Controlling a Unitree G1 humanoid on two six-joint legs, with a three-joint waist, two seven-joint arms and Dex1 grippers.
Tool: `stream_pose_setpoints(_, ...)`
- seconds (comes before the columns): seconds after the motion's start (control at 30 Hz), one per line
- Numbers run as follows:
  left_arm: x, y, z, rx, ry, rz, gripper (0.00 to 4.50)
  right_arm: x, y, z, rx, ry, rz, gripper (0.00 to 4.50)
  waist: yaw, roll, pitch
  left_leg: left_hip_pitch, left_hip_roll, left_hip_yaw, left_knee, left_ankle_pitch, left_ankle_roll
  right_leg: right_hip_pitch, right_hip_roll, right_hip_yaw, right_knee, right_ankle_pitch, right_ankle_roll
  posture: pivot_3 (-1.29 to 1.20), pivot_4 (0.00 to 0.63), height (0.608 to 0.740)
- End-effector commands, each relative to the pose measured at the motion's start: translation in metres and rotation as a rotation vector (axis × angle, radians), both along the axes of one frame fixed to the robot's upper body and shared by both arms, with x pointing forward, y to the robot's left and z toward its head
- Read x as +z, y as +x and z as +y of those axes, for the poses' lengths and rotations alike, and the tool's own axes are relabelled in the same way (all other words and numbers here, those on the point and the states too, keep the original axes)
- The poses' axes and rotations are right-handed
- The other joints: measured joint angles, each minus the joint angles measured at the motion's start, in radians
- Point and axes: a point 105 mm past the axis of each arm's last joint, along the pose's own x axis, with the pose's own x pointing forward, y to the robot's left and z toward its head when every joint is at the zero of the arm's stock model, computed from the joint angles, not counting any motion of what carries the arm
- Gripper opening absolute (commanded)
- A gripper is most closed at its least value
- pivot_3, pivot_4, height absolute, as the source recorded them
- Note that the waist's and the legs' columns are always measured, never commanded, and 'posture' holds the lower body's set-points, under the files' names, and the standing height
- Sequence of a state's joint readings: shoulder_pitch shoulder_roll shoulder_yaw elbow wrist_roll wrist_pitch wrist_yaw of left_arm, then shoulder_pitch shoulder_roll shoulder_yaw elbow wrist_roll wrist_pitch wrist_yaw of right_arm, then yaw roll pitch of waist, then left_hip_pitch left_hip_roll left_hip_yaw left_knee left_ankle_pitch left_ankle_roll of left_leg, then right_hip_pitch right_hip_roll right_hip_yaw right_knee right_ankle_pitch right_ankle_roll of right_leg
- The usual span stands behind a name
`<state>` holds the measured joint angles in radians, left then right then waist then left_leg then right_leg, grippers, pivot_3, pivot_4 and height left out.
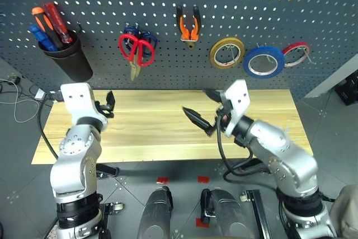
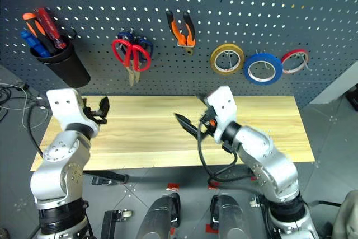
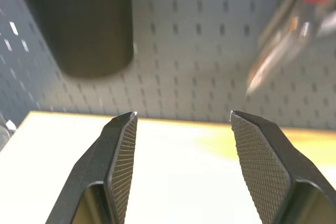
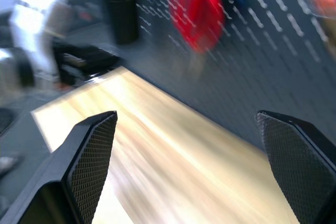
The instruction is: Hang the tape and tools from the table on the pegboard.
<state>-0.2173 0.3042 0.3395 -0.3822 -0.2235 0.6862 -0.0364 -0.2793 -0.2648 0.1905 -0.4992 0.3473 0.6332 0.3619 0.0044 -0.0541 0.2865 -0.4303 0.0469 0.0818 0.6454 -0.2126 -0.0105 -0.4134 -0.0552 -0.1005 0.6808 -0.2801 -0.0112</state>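
Note:
On the pegboard (image 1: 235,4) hang the red-handled scissors (image 1: 133,48), the orange-and-black pliers (image 1: 188,26) and the blue tape (image 1: 264,61). A blue-handled screwdriver (image 1: 38,35) stands in a black cup (image 1: 70,57) on the board's left. The wooden table (image 1: 151,127) is bare. My left gripper (image 1: 107,104) hovers open over its left end, facing the cup (image 3: 79,19), with nothing between its fingers (image 3: 121,150). Over the table's middle my right gripper (image 1: 203,107) stands wide open and empty, with its fingers (image 4: 94,145) angled left toward the scissors (image 4: 197,9).
Blue-handled scissors (image 1: 148,43) hang behind the red ones. A yellow roll (image 1: 226,52) and a thin red roll (image 1: 296,53) flank the blue tape. Red and orange screwdrivers (image 1: 53,18) share the cup. Cables (image 1: 17,102) lie on the floor at the left.

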Motion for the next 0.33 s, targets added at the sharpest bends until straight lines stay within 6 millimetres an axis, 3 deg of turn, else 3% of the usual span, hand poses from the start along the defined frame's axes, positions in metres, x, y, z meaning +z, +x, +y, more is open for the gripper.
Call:
stream_pose_setpoints(0.03,-0.015,-0.003,-0.002,-0.067,0.004,0.019,2.96,-0.029,0.020,-0.027,-0.202,0.015,-0.038,4.50,-0.001,0.001,-0.009,0.000,0.000,0.001,0.000,0.000,0.000,0.000,0.000,0.001,0.000,0.000,0.000,0.02,0.193,0.740)
stream_pose_setpoints(0.13,-0.032,-0.002,-0.004,-0.106,0.010,0.058,2.96,-0.065,0.040,-0.064,-0.426,0.019,0.022,4.50,-0.002,0.002,-0.021,0.002,0.001,0.001,0.000,0.000,0.000,0.001,0.001,0.001,0.002,0.001,-0.001,0.03,0.177,0.740)
stream_pose_setpoints(0.33,-0.045,-0.001,0.001,-0.098,0.012,0.050,2.96,-0.092,0.054,-0.101,-0.589,-0.002,0.047,4.50,0.000,0.001,-0.040,0.005,0.000,0.001,0.000,0.000,0.000,0.003,0.001,0.001,0.002,0.002,-0.001,0.04,0.148,0.740)
